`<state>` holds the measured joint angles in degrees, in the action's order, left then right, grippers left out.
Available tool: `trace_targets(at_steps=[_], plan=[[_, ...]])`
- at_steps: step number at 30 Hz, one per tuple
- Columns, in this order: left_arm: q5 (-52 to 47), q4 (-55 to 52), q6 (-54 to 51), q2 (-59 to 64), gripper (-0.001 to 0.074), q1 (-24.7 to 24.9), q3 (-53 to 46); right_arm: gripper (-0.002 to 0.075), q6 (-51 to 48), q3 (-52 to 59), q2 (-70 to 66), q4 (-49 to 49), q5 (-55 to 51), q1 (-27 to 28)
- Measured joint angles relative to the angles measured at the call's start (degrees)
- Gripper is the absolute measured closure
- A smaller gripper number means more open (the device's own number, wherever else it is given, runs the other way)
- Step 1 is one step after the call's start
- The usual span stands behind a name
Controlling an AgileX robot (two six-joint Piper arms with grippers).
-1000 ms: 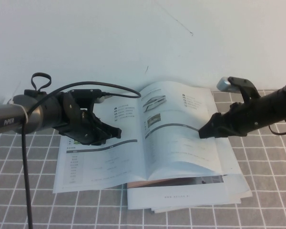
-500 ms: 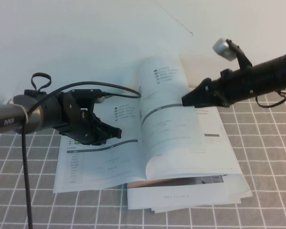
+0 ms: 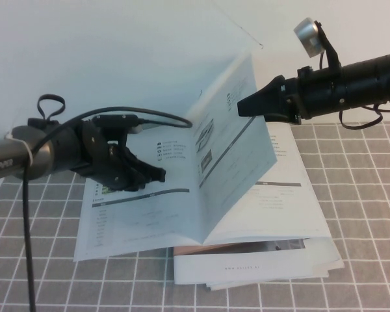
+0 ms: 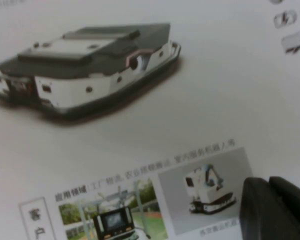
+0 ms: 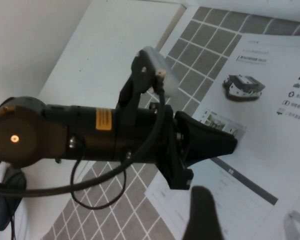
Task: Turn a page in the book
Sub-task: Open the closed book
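Right gripper (image 3: pixel 242 108) clenched on the lifted page (image 3: pixel 231 140), which stands tilted above the open book (image 3: pixel 182 208), left gripper (image 3: pixel 157 177) pressing the opposite leaf, grip state unclear, white booklets (image 3: pixel 260 266) under the book, on the checked worktop (image 3: pixel 357 214).

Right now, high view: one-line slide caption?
Right gripper lifts the page steeply above the open book while left gripper rests on the left-hand page.

Lab bench: checked mat (image 3: pixel 364 247), bare wall (image 3: pixel 117 52).
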<state>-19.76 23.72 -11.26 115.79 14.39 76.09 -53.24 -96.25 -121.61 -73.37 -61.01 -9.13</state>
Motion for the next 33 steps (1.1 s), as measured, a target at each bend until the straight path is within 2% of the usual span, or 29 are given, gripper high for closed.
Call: trace_targets(at_steps=[4,7,12,17,22,25,30,33], plan=[[-0.84,1.74,-4.28,-4.61,0.0739,0.21,0.00,0.0268,0.00,-0.04,0.00,-0.50,-0.35,0.00],[-4.14,1.97,-12.88,-9.88,0.0739,2.14,0.00,0.0269,0.00,-0.13,0.00,-0.53,-0.35,0.00],[-10.86,-0.25,-27.14,-17.58,0.0739,10.76,0.00,0.0269,0.00,-0.13,0.00,-0.53,0.16,0.00],[-14.19,-6.81,-24.86,-20.96,0.0739,19.53,0.00,0.0269,0.00,-0.13,0.00,-0.62,0.16,0.00],[-19.03,-9.44,-22.73,-22.41,0.0739,25.51,-0.75,0.0268,0.00,-0.13,-0.04,-0.62,0.16,0.00],[-15.87,-9.55,-23.25,-22.44,0.0739,29.14,-2.70,0.0269,0.00,-0.13,-0.04,-0.62,0.16,0.00],[-1.92,-9.69,-27.04,-22.44,0.0739,34.65,-6.87,0.0269,0.00,-0.13,-0.04,-0.62,0.16,0.00],[4.26,-9.93,-27.09,-22.08,0.0739,36.02,-7.75,0.0269,0.00,-0.13,-0.04,-0.62,0.16,0.00]])
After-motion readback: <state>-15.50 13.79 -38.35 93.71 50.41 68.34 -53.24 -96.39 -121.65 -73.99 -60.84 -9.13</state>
